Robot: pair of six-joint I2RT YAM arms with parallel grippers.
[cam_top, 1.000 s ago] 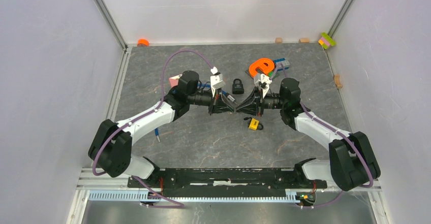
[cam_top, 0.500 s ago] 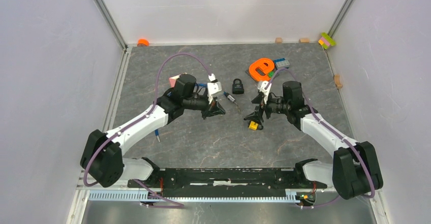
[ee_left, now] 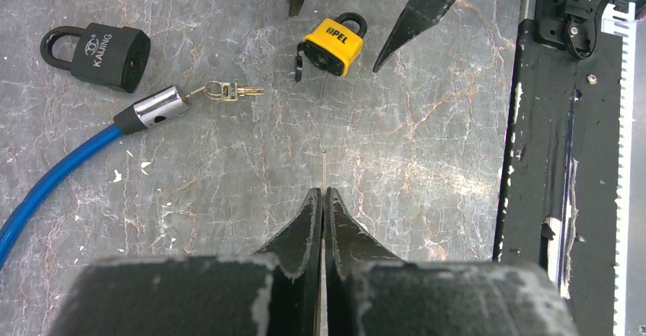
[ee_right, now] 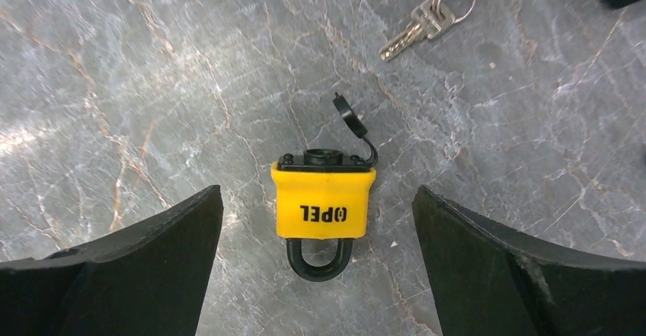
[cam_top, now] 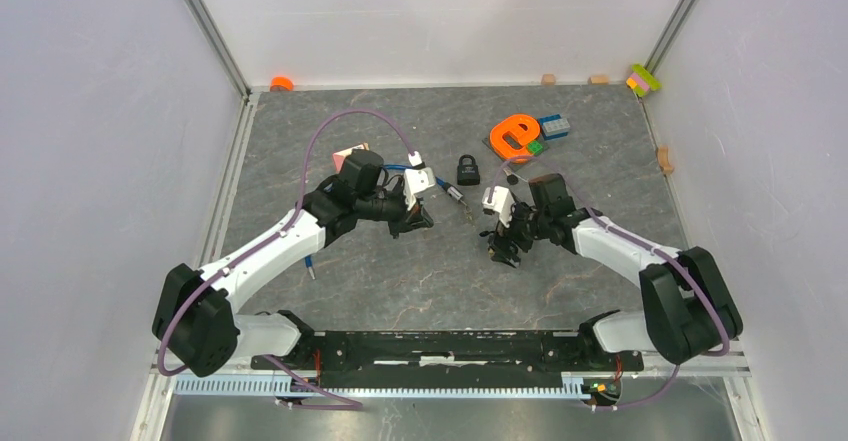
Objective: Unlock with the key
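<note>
A yellow padlock lies flat on the table, its keyhole cover flipped open. My right gripper hangs over it, open, one finger on each side and neither touching. In the left wrist view the padlock sits between those fingers. My left gripper is shut on a thin key, seen edge-on and sticking out past the fingertips. It hovers left of the padlock in the top view, across from the right gripper.
A black padlock and a blue cable lock with a bunch of keys lie near the left gripper. An orange piece, a blue brick and a pink block sit further back.
The two grippers met at the middle a second ago. They have parted: the right one opened and swung down over the yellow padlock, the left one drew back, still shut.
</note>
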